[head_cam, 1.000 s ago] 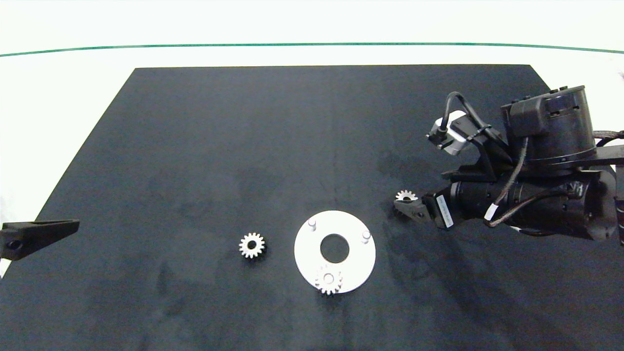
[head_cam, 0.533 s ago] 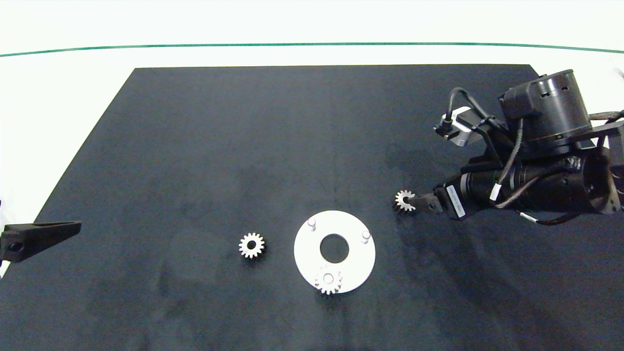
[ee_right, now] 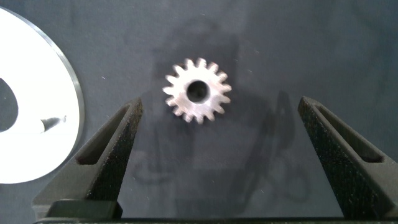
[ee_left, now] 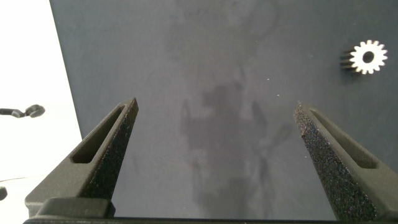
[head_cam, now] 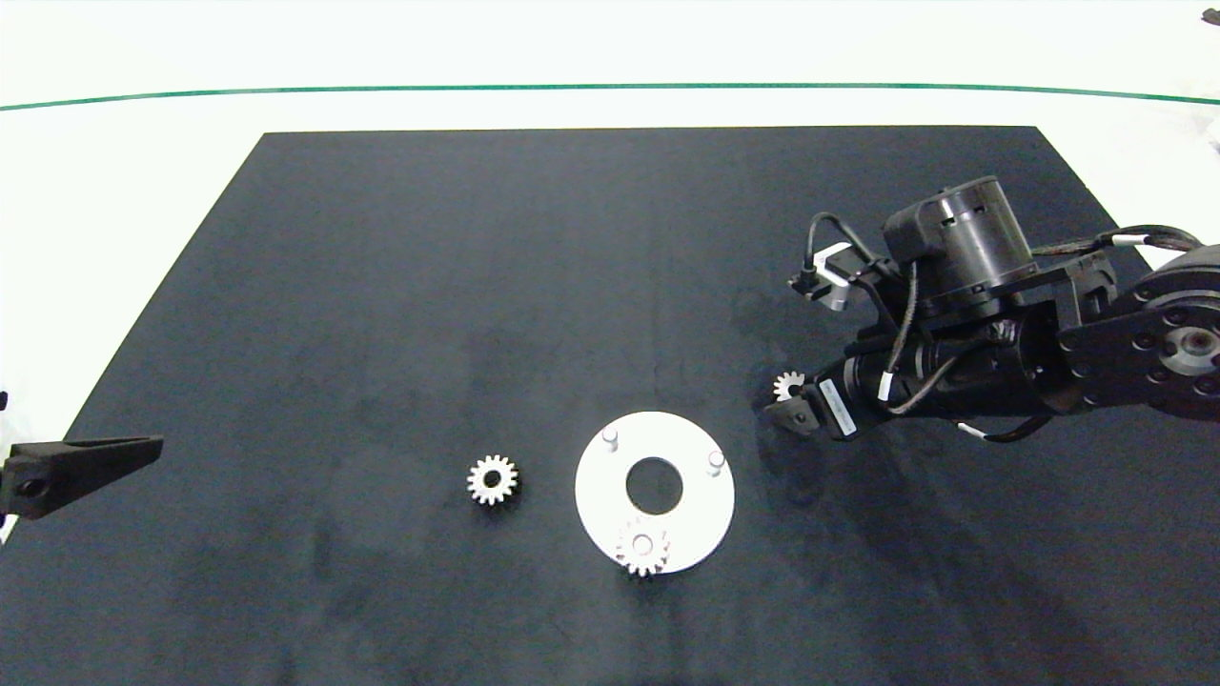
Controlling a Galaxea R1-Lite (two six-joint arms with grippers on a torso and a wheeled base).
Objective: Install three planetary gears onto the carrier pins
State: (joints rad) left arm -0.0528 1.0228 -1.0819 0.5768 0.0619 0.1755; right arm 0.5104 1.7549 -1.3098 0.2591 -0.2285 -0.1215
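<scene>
The white disc [head_cam: 701, 514] lies near the front of the mat. Two bare carrier pins [head_cam: 610, 436] [head_cam: 715, 460] stand on it. One planetary gear [head_cam: 642, 548] sits on the third pin at the disc's near edge. A second gear [head_cam: 493, 479] lies flat on the mat left of the disc. The third gear [head_cam: 788, 385] [ee_right: 198, 90] lies flat to the disc's upper right. My right gripper [head_cam: 784, 400] [ee_right: 219, 104] hovers open over it, fingers on either side and not touching. The disc's edge [ee_right: 37, 124] shows beside it. My left gripper [head_cam: 91, 455] [ee_left: 216, 109] waits open at the mat's left edge.
A black mat [head_cam: 477, 286] covers the white table, with a green line [head_cam: 381, 91] beyond its far edge. The left wrist view shows the loose gear [ee_left: 368, 57] off to the right of the fingers, with bare mat in between.
The right arm has swung lower and turned its wrist, bringing the open fingers to straddle the third gear. The gear, the disc and the left arm have stayed put.
</scene>
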